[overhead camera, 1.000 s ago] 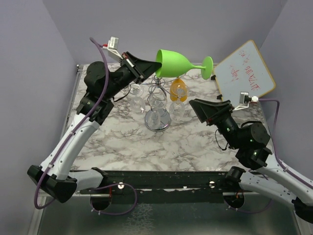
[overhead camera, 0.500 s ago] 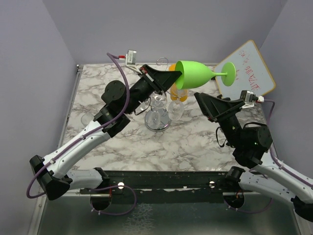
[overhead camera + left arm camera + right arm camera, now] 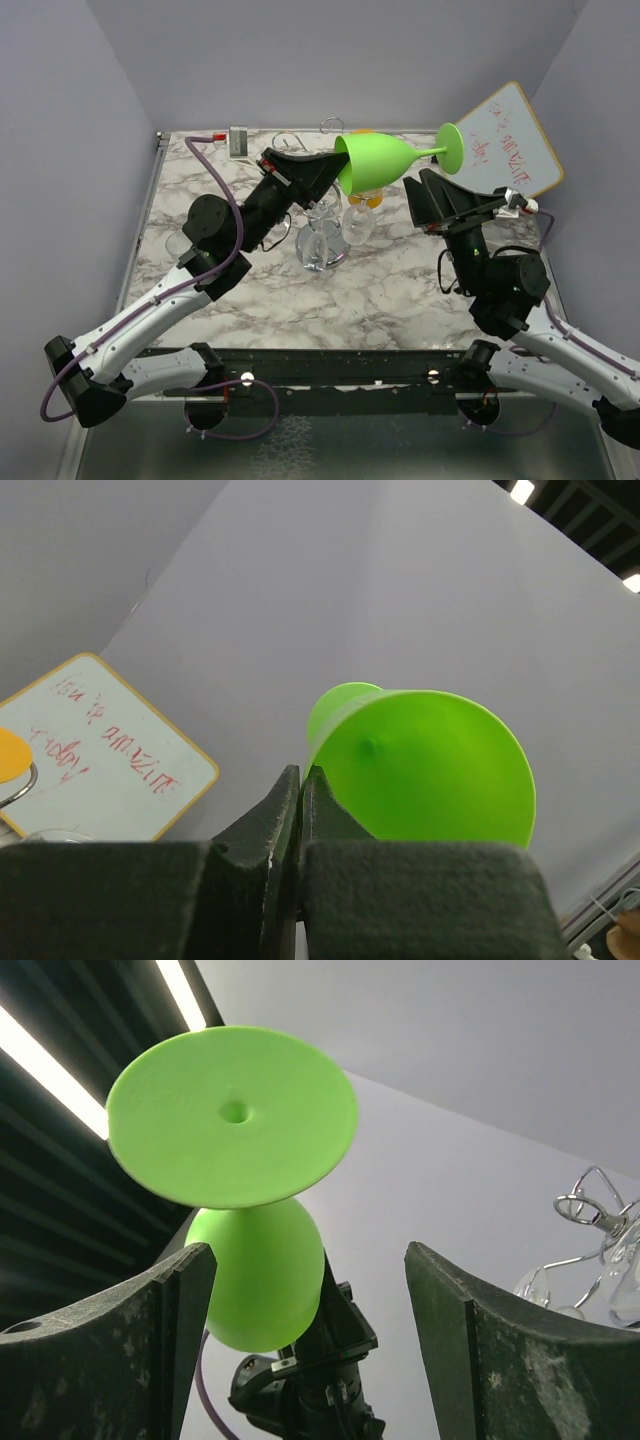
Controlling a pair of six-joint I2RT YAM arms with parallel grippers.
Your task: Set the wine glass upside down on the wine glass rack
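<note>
Handover seems to be the step in hand. The green wine glass (image 3: 378, 162) is held on its side in the air by the top of the wine glass rack (image 3: 322, 252). Its rim is pinched in the clenched left gripper (image 3: 328, 172), and its foot points right. The right gripper (image 3: 432, 195) is spread wide just near of the foot, grasping nothing. Next, the stem would likely need to be enclosed by the right fingers (image 3: 150, 1350) before the rim is let go. The rack's scroll arms are partly masked by gripper and bowl, but several can be made out. The stem is hidden behind the foot in the right wrist view.
</note>
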